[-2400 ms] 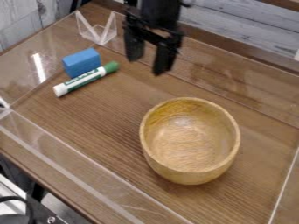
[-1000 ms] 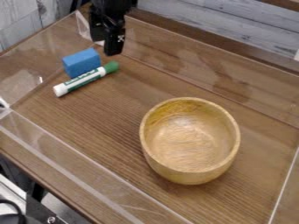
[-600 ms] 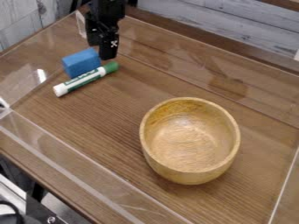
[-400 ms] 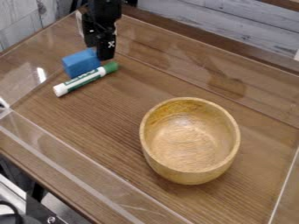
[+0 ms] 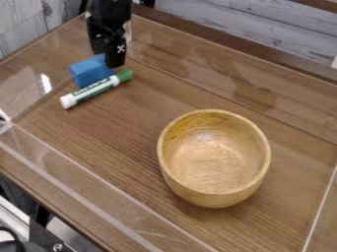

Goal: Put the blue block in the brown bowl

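The blue block lies on the wooden table near the far left, with a white marker with a green label just in front of it. My gripper points straight down, open, directly behind and just above the block's far right edge, with nothing between its fingers. Whether a fingertip touches the block I cannot tell. The brown bowl stands empty in the middle right of the table, well apart from the gripper.
A low clear plastic wall runs along the table's front and left sides. A pale plank wall rises behind the table. Bare wood lies between the marker and the bowl.
The open gripper has travelled left across the back of the table and sunk a little, ending right behind the blue block. Block, marker and bowl have not moved.
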You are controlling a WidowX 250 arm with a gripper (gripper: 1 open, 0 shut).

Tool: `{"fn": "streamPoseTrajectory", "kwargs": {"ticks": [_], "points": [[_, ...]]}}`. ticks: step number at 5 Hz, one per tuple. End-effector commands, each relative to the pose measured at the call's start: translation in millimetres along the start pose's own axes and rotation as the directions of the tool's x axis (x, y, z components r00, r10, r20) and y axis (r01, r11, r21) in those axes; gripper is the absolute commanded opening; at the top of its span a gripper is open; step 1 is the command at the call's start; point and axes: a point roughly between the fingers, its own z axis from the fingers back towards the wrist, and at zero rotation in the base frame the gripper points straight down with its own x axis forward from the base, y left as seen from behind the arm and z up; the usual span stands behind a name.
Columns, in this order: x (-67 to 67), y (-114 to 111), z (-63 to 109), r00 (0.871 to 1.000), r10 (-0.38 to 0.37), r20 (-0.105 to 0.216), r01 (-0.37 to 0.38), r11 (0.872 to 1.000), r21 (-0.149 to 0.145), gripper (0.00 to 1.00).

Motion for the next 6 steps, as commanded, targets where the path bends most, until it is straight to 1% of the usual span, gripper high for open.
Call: {"fn": "streamPoseTrajectory", "kwargs": {"ticks": [1, 3, 5, 6], "points": [[-1.9, 10, 18.7, 0.998, 0.033, 0.047, -0.035, 0.999, 0.035, 1.0], [-5.6, 10, 15.8, 0.996, 0.067, 0.051, -0.067, 0.998, 0.013, 1.0], [-8.3, 7, 13.1, 0.995, 0.08, 0.054, -0.08, 0.997, -0.002, 1.0], [-6.9, 14, 6.5, 0.995, 0.074, 0.059, -0.075, 0.997, 0.0, 1.0]]}}
